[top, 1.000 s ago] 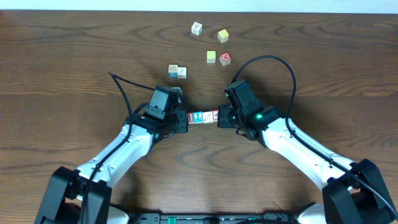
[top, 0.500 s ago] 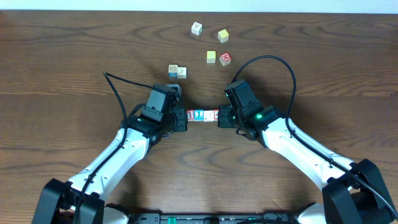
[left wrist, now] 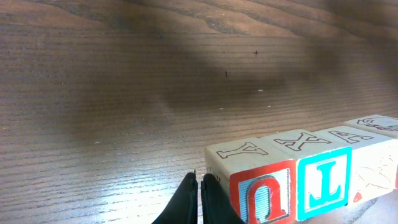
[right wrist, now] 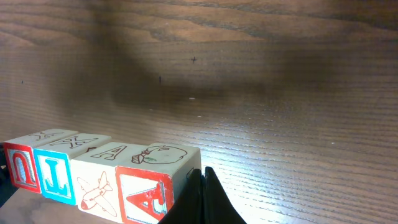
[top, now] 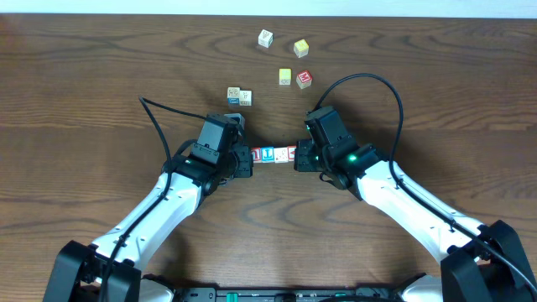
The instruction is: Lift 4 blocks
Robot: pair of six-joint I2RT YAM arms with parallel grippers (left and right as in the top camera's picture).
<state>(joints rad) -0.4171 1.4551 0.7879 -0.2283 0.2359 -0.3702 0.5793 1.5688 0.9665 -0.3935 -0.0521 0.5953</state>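
Four blocks (top: 273, 154) form one straight row pressed end to end between my two grippers. My left gripper (top: 249, 158) is shut, and its closed tips (left wrist: 199, 184) push on the outer side of the red U block (left wrist: 261, 190). Beside that block come the blue-faced block (left wrist: 323, 180) and the white-faced block (left wrist: 375, 167). My right gripper (top: 296, 157) is also shut, with its tips (right wrist: 202, 178) against the red A-lettered block (right wrist: 147, 194). The row looks slightly off the table, with a shadow beneath it.
Loose cubes lie farther back: a white one (top: 265, 38), two yellow ones (top: 300, 48) (top: 285, 77), a red one (top: 304, 80) and a touching pair (top: 239, 96). The far table edge (top: 268, 14) runs along the top. A black cable (top: 369, 84) arcs over my right arm.
The left arm's elbow has swung a little and both grippers with the row between them have barely moved. The squeeze on the row is unchanged.
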